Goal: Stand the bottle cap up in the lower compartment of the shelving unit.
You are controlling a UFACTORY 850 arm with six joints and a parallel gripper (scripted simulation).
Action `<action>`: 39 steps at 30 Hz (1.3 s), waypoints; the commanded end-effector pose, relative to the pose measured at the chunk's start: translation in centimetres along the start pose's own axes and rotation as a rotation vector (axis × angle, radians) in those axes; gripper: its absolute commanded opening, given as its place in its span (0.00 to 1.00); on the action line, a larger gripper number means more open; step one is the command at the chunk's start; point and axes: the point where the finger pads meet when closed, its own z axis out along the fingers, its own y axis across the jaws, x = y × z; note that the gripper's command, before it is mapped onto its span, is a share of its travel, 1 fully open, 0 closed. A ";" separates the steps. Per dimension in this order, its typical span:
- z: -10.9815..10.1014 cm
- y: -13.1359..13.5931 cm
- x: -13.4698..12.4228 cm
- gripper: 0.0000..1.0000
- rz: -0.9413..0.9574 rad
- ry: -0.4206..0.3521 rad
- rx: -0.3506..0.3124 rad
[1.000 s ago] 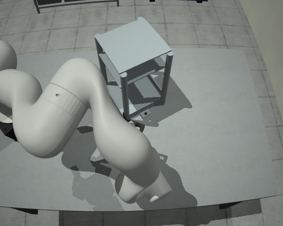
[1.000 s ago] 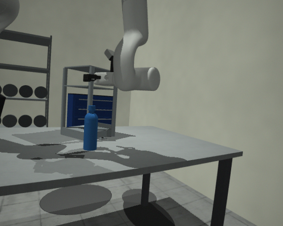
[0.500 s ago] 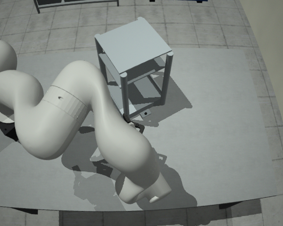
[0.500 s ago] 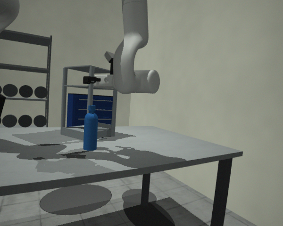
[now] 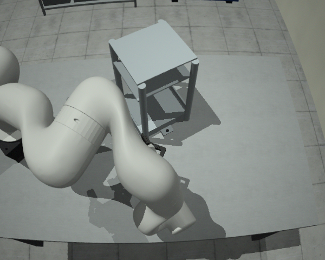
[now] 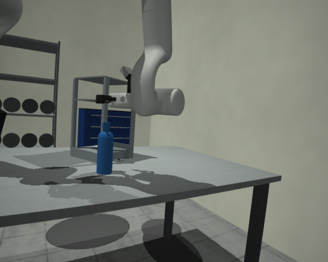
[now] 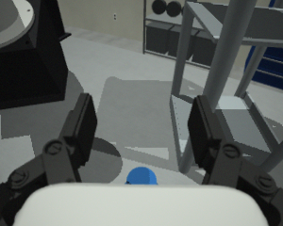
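The blue bottle (image 6: pixel 104 150) stands cap up on the table (image 6: pixel 203 172), just in front of the shelving unit (image 6: pixel 101 117) and outside its lower compartment. Above the cap hangs the gripper (image 7: pixel 141 129), fingers spread wide with nothing between them, pointing level toward the shelving unit.

Grey storage rack (image 6: pixel 31 84) with dark round items seen beyond the table's (image 6: pixel 215 174) far edge, blue drawer cabinet (image 6: pixel 113 126) behind, tiled floor (image 6: pixel 215 220) below
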 end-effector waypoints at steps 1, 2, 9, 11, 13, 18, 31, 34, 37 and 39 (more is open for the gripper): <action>-0.1 0.0 -0.6 0.84 -0.001 -0.001 0.000; -0.1 0.0 -0.8 0.84 -0.001 -0.001 0.000; 0.0 0.0 -2.7 0.84 -0.001 -0.001 0.000; 0.0 0.0 -3.3 0.84 -0.001 -0.001 0.000; 0.0 0.0 -3.9 0.84 -0.001 -0.001 0.000; 0.0 0.0 -4.9 0.84 -0.001 -0.001 0.000; 0.0 0.1 -9.1 0.84 -0.001 -0.001 0.000; 0.0 0.1 -9.7 0.84 -0.001 -0.001 0.000; 0.0 0.1 -10.3 0.84 -0.001 -0.001 0.000; 0.0 0.1 -10.9 0.84 -0.001 -0.001 0.000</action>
